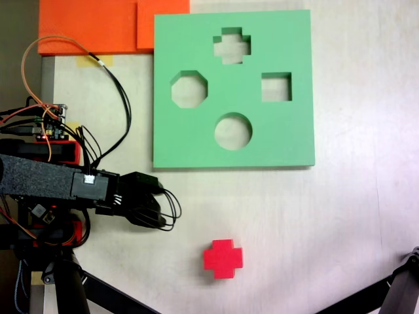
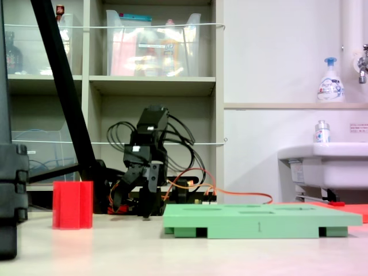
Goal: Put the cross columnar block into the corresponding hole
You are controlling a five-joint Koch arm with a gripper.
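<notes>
Block: the small bright red foam block with a plus-shaped section [image 1: 222, 258] stands upright on the pale surface [image 1: 340, 222], apart from the board, free to be taken.
Hole: the plus-shaped cutout [image 1: 232, 46] in the flat green foam board [image 1: 288, 140] is empty, at the far edge.
Tool: the black tool [image 2: 144, 198] hangs low beside the board, its jaws partly spread, holding nothing.

Wall: plain white, at 1 o'clock
Shelving [image 2: 155, 86]: beige unit holding clear storage bins [image 2: 152, 46], at 11 o'clock
Sink [image 2: 322, 164]: white basin, at 3 o'clock
Counter [image 1: 314, 229]: pale, evenly lit
</notes>
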